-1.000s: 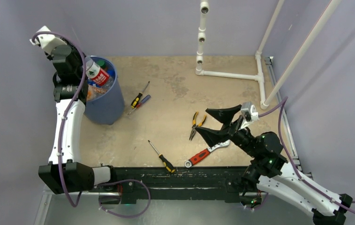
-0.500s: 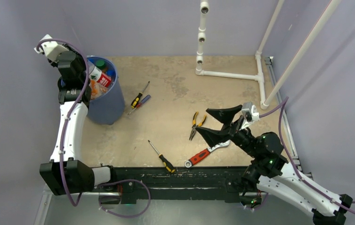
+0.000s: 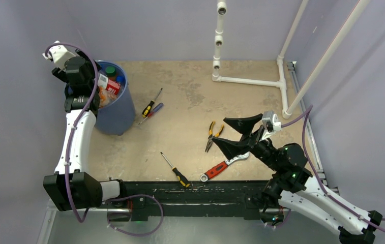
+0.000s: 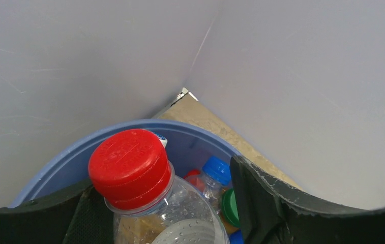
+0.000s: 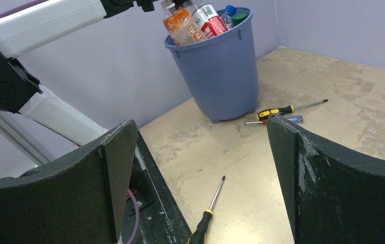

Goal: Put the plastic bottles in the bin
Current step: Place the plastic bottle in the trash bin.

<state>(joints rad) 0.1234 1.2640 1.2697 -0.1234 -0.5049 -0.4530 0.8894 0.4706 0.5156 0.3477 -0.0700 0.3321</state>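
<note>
From above, the left pincer [image 3: 97, 84] hung over the bin [image 3: 115, 119], which stood at the tabletop's [image 3: 190, 101] far left corner, full of plastic bottles [image 3: 110, 85]. Right of the bin lay two screwdrivers [image 3: 151, 108], then pliers [image 3: 212, 135], a wrench [image 3: 219, 167] and the right pincer [image 3: 237, 135], spread wide and empty.

At the left wrist, a red-capped bottle [image 4: 129, 168] stood between the fingers [image 4: 282, 203] over the bin; whether they gripped it could not be told.

The right wrist showed a lone screwdriver [image 5: 208, 216] nearer than the bin.

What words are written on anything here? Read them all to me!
Red-labelled clear plastic bottle in the round blue plastic bin: white writing, too blurred to read.
Orange-labelled plastic bottle beside it: too blurred to read.
No other writing shows.
</note>
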